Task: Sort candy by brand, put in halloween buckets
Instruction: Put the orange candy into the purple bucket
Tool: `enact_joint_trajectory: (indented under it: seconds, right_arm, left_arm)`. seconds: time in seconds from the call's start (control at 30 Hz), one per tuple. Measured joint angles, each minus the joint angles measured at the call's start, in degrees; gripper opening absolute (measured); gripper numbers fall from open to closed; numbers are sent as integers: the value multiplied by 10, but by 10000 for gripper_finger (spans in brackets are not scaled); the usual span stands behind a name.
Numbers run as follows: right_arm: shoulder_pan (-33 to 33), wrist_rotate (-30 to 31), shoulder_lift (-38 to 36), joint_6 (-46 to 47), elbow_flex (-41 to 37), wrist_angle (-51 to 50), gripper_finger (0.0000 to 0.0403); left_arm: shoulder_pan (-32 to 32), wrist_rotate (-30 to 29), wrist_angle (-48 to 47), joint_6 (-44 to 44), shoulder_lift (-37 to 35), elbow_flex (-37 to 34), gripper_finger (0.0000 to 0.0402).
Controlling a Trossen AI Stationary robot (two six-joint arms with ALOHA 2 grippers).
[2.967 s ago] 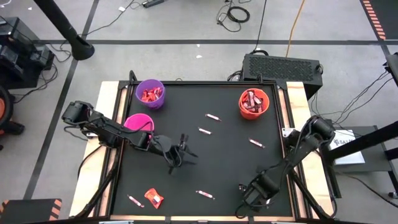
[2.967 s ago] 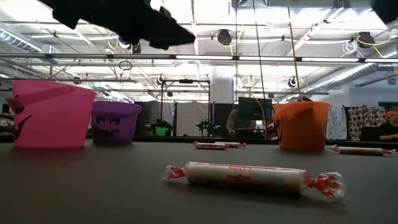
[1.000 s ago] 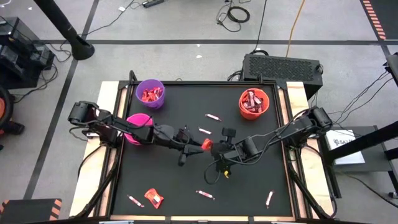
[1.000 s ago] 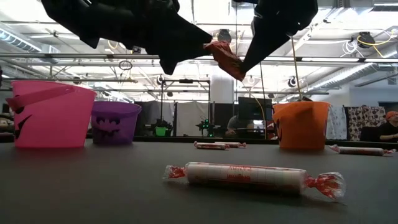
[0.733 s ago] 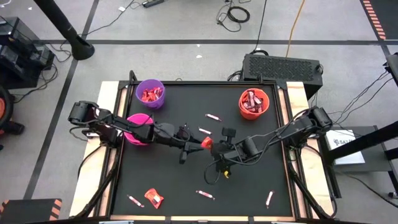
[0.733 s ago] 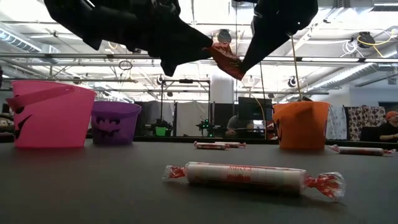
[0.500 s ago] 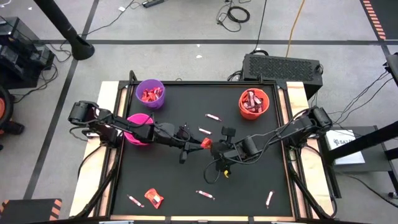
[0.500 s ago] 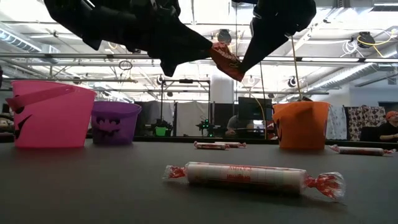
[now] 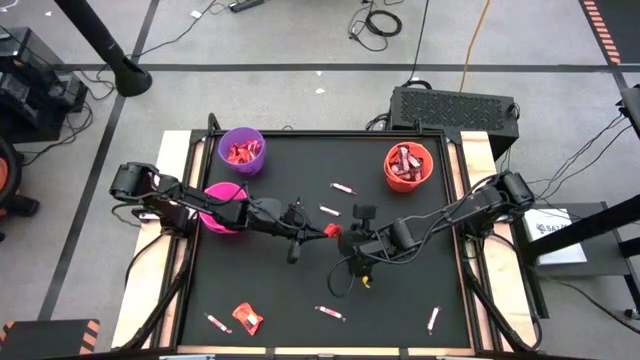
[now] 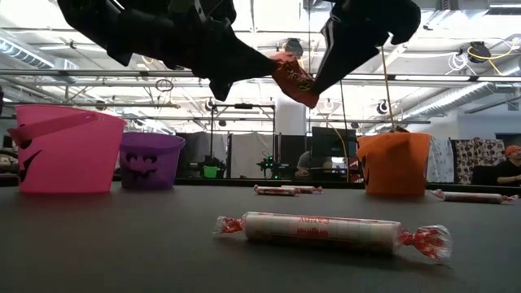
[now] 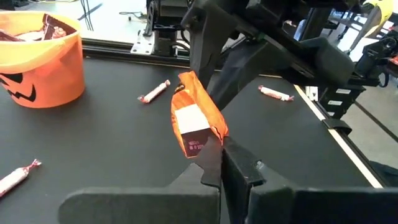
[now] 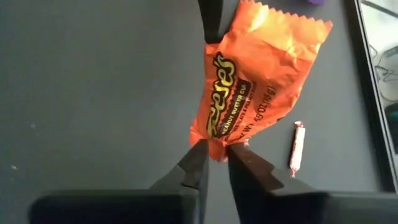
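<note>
While both arms meet above the middle of the black bench [image 9: 400, 300], the buckets ring its far side: the magenta-pink bucket [image 9: 222, 206] at the left edge under the left arm, the purple bucket [image 9: 241, 150] at the far left corner with red packets inside, and the orange bucket [image 9: 408, 166] at the far right holding darker bars. Loose sweets lie about: a red-orange packet [image 9: 246, 318] and a thin stick [image 9: 217, 322] near the front left, sticks [image 9: 343, 188] between the far buckets, another stick [image 9: 330, 313] at the front, and one [image 9: 433, 319] at the front right. Closest to the low camera lies a long white Smarties roll [image 10: 326, 230].

Between the arms, clear of the bench, hangs an orange Reese's packet [image 12: 255, 87]. The left claw [image 9: 318, 229] is clamped tight on one end of it [image 11: 194, 124]. The right claw [image 12: 214, 163] has its fingers narrowly apart around the opposite crimped end, touching the wrapper; I cannot tell whether it is truly gripping.
</note>
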Motion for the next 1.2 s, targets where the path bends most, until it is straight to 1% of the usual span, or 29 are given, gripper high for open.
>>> enact_joint_trajectory:
  seconds: [0.13,0.3,0.4,0.53,0.63,0.83,0.93,1.0,1.1,1.2]
  right_arm:
    - [0,2,0,-16,0,1,96]
    - [0,39,0,8,0,-2,169]
    - [0,38,0,27,0,-8,203]
    - [0,28,0,34,0,-6,232]
    - [0,28,0,34,0,-2,241]
    - [-1,29,0,29,0,-22,244]
    - [-1,31,0,-6,0,-23,241]
    - [-2,32,0,-35,0,-19,238]
    - [-9,32,0,-76,-8,3,232]
    - [-25,32,-12,-119,-46,54,225]
  left_arm:
    - [4,0,-20,-1,-7,0,3]
    - [20,-4,-87,8,-49,0,2]
    - [33,-31,-156,19,-99,1,2]
    - [57,-86,-265,31,-181,1,1]
    - [80,-119,-337,31,-248,1,1]
    - [121,-181,-490,25,-368,1,1]
    - [149,-215,-553,12,-408,1,1]
    - [174,-217,-584,10,-424,1,1]
    - [218,-217,-625,10,-429,1,1]
    - [267,-214,-655,10,-415,1,1]
